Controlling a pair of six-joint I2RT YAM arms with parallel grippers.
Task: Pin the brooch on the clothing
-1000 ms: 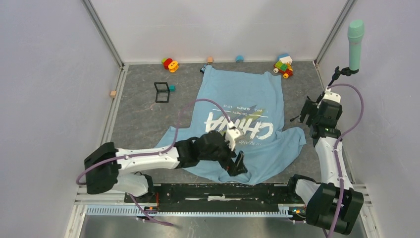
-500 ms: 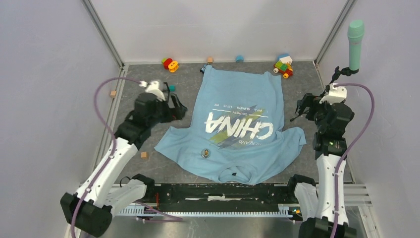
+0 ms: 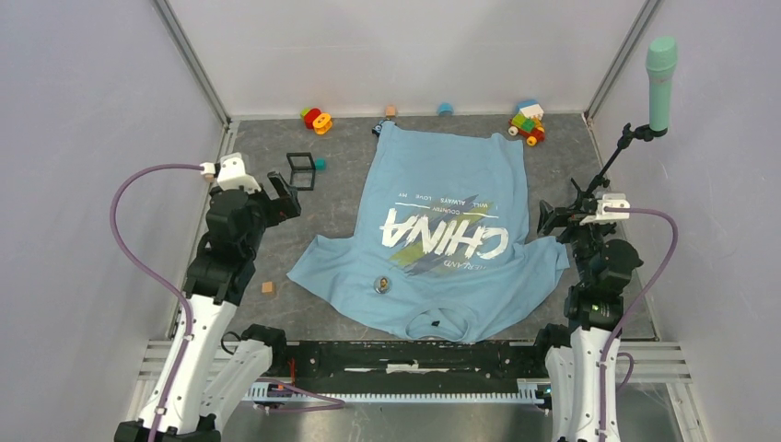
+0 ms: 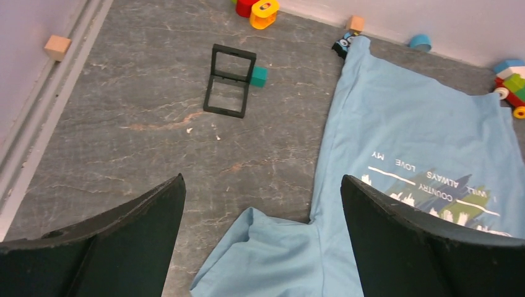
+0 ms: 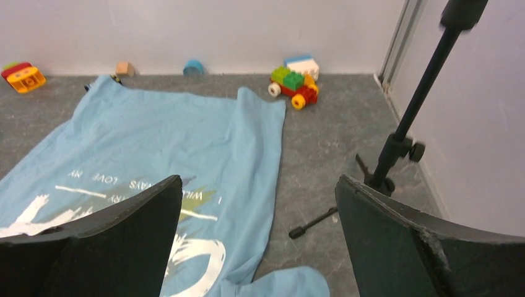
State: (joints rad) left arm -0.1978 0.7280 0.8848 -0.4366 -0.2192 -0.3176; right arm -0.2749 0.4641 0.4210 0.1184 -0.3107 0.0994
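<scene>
Two tools are in view, each with its jaws spread fully wide and nothing between them. The left tool (image 3: 284, 191) is raised over the left part of the worktop (image 3: 258, 239), just beside the black square frame box (image 3: 300, 170) and clear of the T-shirt (image 3: 451, 184). The right tool (image 3: 550, 218) is raised at the shirt's right edge, near the foot of a microphone stand (image 5: 396, 145). The T-shirt lies spread flat on the worktop, collar toward the arm bases and print facing up. The brooch (image 3: 381, 284) sits on the shirt, between the "CHINA" print and the collar, slightly left of the collar. It is well apart from both tools: to the right of the left tool, to the left of the right tool, and nearer the arm bases than either. Coloured toy blocks (image 3: 527, 121) lie along the far wall.
</scene>
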